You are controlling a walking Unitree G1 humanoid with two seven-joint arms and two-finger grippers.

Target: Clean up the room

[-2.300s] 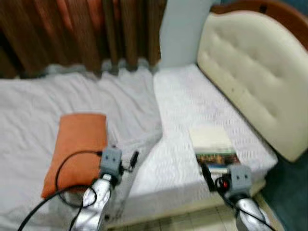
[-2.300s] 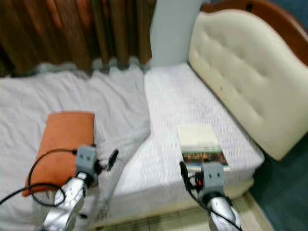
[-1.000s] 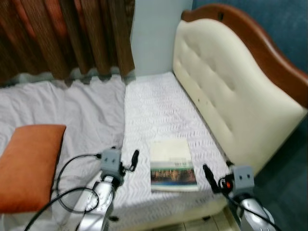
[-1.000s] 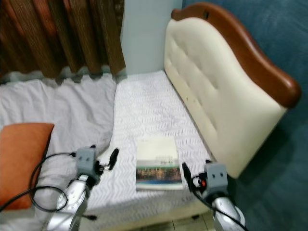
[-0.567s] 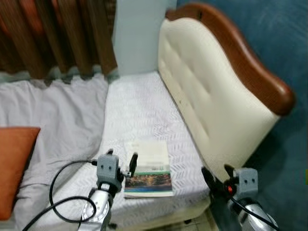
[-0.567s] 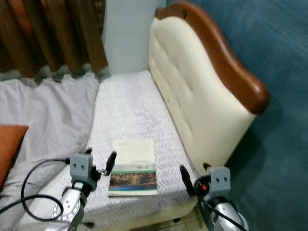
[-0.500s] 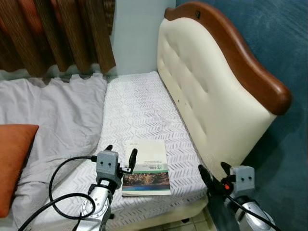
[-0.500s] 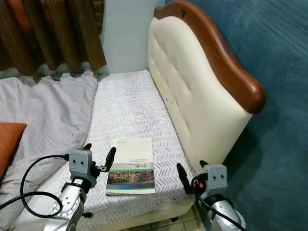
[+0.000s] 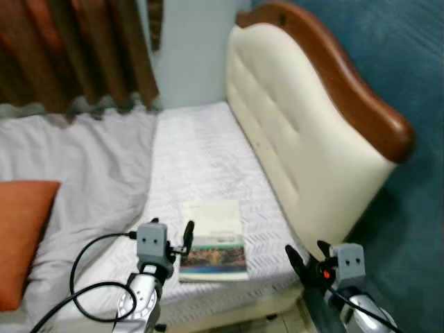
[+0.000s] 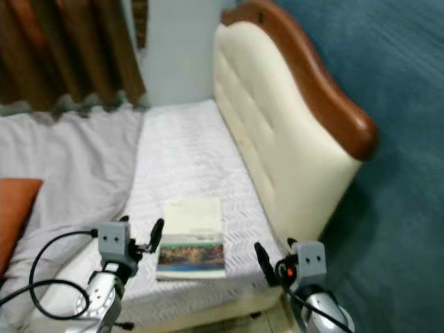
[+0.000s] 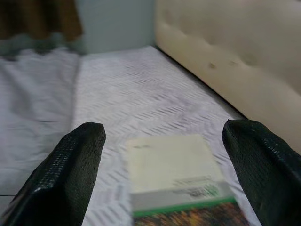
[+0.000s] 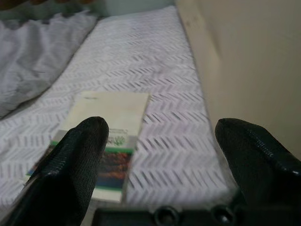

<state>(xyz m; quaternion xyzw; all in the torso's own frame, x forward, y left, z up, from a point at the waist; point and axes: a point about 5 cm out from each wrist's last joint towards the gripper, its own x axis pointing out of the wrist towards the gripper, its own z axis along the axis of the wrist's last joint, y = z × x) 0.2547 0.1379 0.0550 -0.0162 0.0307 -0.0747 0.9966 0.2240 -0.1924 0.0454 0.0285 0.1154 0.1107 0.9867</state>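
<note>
A book [image 9: 213,238] with a cream upper cover and a dark picture band lies flat on the white patterned mattress [image 9: 201,159], near its front edge. My left gripper [image 9: 172,236] hovers open just left of the book, which lies between its fingers in the left wrist view [image 11: 171,176]. My right gripper [image 9: 309,258] is open and low at the bed's front right corner, apart from the book [image 12: 101,141]. An orange pillow [image 9: 21,239] lies on the grey sheet at the far left.
A cream tufted headboard [image 9: 305,132] with a brown wooden rim runs along the bed's right side. Brown curtains [image 9: 69,48] hang behind the bed. A crumpled grey sheet [image 9: 76,166] covers the left half. A dark blue wall stands to the right.
The camera has swung right over the frames, bringing the book to centre and the pillow to the left edge. In the last half second the view only shifted slightly; both grippers stay open.
</note>
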